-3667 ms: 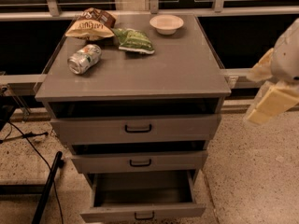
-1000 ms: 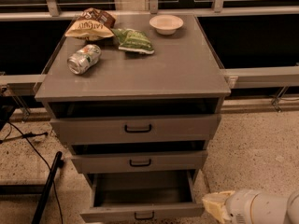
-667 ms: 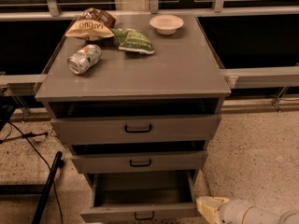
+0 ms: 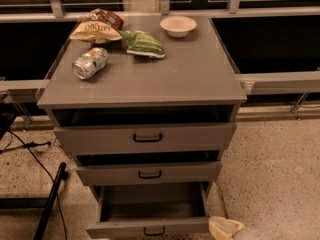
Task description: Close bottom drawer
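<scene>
The bottom drawer (image 4: 150,227) of the grey cabinet is pulled well out, its empty inside showing, with a small black bar handle at the bottom edge of the view. The middle drawer (image 4: 149,173) and top drawer (image 4: 146,137) above it stand slightly out too. My gripper (image 4: 226,228) shows as a pale cream tip at the bottom right, right beside the bottom drawer's front right corner. Most of it is cut off by the view's lower edge.
On the cabinet top (image 4: 190,69) lie a tipped silver can (image 4: 90,63), a brown chip bag (image 4: 97,27), a green bag (image 4: 142,43) and a white bowl (image 4: 178,26). A black pole and cables (image 4: 47,204) lie on the floor at left. Speckled floor (image 4: 275,174) at right.
My gripper has come down from the upper right to the floor level and slid left, now sitting against the bottom drawer's front right corner. The drawers have not visibly moved.
</scene>
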You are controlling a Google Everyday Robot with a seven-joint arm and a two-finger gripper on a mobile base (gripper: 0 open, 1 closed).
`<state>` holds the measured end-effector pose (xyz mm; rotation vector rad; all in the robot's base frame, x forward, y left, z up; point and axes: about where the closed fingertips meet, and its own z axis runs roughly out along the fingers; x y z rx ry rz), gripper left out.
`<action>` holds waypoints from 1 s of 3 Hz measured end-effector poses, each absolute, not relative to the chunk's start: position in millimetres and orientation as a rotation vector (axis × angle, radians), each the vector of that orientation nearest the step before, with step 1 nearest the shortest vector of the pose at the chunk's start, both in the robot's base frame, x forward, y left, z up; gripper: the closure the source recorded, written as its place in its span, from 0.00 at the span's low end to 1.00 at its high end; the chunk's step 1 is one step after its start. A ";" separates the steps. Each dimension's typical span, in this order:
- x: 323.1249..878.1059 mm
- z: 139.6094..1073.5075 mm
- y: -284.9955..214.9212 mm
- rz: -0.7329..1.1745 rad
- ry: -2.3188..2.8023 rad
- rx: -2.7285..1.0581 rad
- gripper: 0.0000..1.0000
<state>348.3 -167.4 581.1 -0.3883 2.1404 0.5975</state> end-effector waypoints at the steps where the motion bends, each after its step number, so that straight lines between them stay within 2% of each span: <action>1: 350.1 589.2 -159.9 0.567 2.121 -0.425 1.00; 3: 359.8 530.7 -163.7 0.387 1.951 -0.501 1.00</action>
